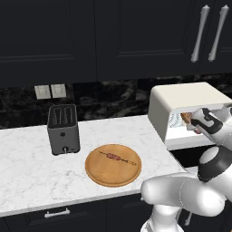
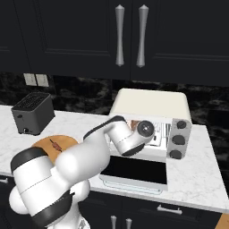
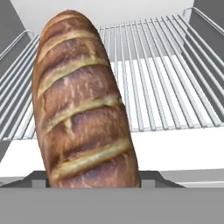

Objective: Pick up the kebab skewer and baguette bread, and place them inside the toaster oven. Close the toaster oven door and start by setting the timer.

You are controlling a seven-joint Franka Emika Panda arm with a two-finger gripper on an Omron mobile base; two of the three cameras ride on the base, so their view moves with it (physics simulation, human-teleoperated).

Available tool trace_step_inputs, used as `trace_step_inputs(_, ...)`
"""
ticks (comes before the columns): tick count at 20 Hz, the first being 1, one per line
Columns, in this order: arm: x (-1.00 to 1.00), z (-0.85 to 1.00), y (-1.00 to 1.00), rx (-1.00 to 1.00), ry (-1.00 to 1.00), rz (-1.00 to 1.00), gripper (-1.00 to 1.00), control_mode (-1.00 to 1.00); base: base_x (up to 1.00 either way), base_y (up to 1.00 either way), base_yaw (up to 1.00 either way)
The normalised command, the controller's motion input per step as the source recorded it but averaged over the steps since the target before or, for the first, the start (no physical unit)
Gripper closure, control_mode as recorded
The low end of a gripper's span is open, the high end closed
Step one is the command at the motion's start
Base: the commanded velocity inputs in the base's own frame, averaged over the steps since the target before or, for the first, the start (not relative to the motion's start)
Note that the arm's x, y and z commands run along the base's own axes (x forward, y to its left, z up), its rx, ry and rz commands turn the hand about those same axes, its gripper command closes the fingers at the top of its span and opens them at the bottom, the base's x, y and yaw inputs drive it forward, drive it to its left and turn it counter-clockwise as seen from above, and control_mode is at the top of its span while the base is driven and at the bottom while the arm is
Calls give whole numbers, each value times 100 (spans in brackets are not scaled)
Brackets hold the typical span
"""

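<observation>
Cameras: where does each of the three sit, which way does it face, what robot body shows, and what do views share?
Left base view: behind the arm's left, looking down over the counter; arm at lower right, gripper at the toaster oven.
Right base view: behind the arm's right, facing the toaster oven door, folded down; arm from lower left.
Hand view: on the hand, looking into the oven along the baguette bread over the wire rack.
Shared: both base views show the kebab skewer on the wooden plate and the slot toaster.
</observation>
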Motion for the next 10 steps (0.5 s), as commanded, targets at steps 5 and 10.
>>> trace_step_inputs(5,19,8,5,0,-2,-7,100,-100,0,0,0)
trace_step_inputs(10,20,3,0,0,-4,-4,100,-100,0,0,0)
